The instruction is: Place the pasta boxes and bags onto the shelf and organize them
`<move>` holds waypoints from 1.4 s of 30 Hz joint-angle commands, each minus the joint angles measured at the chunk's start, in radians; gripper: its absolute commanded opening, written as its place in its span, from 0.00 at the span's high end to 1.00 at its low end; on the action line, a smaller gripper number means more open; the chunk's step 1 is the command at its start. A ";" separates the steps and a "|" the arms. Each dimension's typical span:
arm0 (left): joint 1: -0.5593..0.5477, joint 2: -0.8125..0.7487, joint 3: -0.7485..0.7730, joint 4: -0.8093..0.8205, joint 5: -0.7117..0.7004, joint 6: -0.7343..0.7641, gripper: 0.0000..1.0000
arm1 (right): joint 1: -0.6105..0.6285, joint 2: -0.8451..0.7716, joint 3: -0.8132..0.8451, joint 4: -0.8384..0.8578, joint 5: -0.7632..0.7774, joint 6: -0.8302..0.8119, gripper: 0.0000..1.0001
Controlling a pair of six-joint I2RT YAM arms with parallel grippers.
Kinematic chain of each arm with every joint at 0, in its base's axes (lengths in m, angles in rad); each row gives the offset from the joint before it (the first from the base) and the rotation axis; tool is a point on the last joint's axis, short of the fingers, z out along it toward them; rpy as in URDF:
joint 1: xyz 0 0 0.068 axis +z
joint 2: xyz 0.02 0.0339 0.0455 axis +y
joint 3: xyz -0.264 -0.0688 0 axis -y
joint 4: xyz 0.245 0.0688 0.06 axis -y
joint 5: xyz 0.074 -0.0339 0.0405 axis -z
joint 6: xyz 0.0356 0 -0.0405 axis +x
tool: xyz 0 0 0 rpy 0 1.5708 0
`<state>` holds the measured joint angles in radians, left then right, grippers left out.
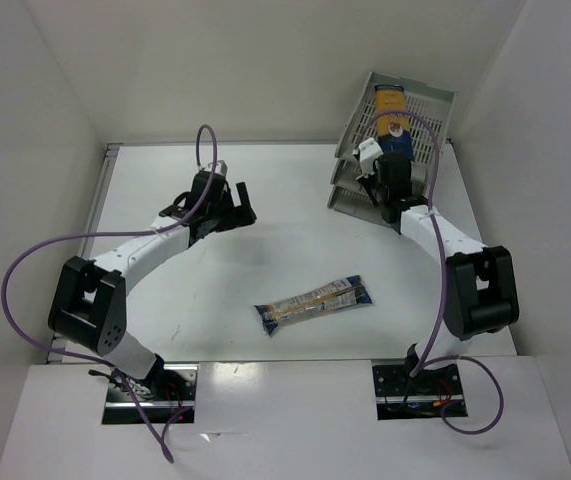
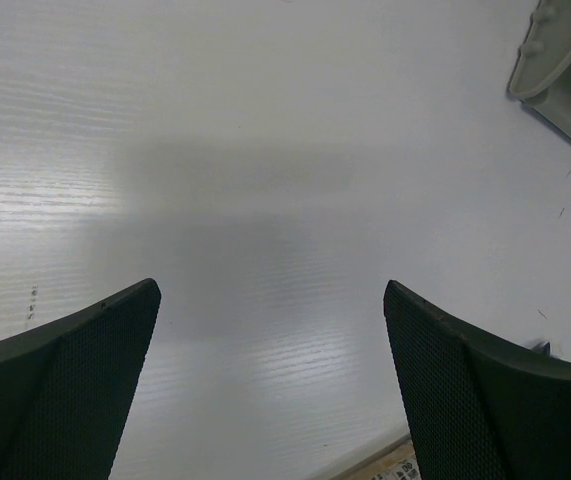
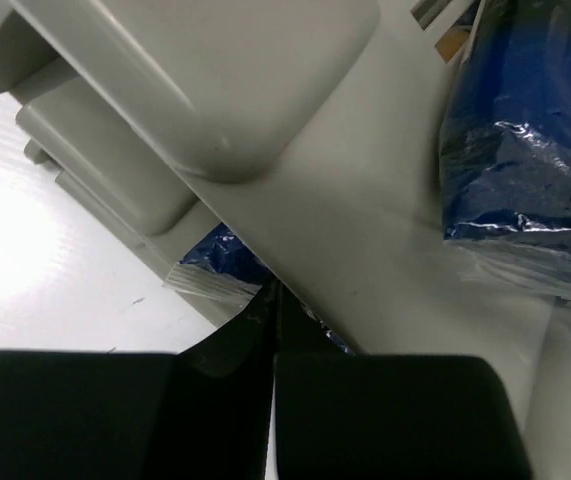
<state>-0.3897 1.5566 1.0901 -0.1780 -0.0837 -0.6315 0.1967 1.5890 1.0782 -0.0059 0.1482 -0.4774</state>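
The grey three-tier shelf stands at the back right. One spaghetti packet lies in its top tier, and its dark blue end shows in the right wrist view. My right gripper is at the shelf's front, shut, its tips against the blue end of a second packet that lies in a lower tier under the rim. A third packet lies flat on the table near the front middle. My left gripper is open and empty over bare table, left of the shelf.
White walls close in the table on the left, back and right. In the left wrist view, a corner of the shelf shows at the top right and a bit of the loose packet at the bottom edge.
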 commanded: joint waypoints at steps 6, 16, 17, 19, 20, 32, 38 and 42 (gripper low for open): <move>0.005 0.013 0.014 0.061 0.174 0.222 0.00 | 0.020 0.014 0.147 0.043 0.030 0.035 1.00; -0.167 0.013 0.033 -0.182 0.274 0.838 0.00 | 0.152 -0.277 0.112 -0.238 -0.073 0.148 0.63; -0.188 0.013 0.033 -0.202 0.295 0.864 0.00 | 0.152 -0.297 0.098 -0.253 -0.087 0.148 0.50; -0.265 0.003 0.042 -0.261 0.306 0.943 0.00 | 0.152 -0.363 0.080 -0.263 -0.120 0.134 0.41; -0.296 0.003 0.042 -0.277 0.306 0.967 0.00 | 0.152 -0.382 0.068 -0.272 -0.121 0.134 0.37; -0.495 0.102 0.099 -0.264 0.332 0.886 0.00 | -0.010 -0.564 0.051 -0.213 0.157 0.204 0.04; -0.509 0.201 0.090 -0.236 0.352 0.851 0.00 | -0.132 -0.722 -0.024 -0.206 0.175 0.299 0.04; -0.557 0.224 0.090 -0.218 0.351 0.863 0.00 | -0.227 -0.797 -0.053 -0.227 0.157 0.339 0.04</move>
<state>-0.9070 1.7733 1.1606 -0.4366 0.2329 0.2344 0.0135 0.8349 1.0504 -0.2584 0.2928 -0.1925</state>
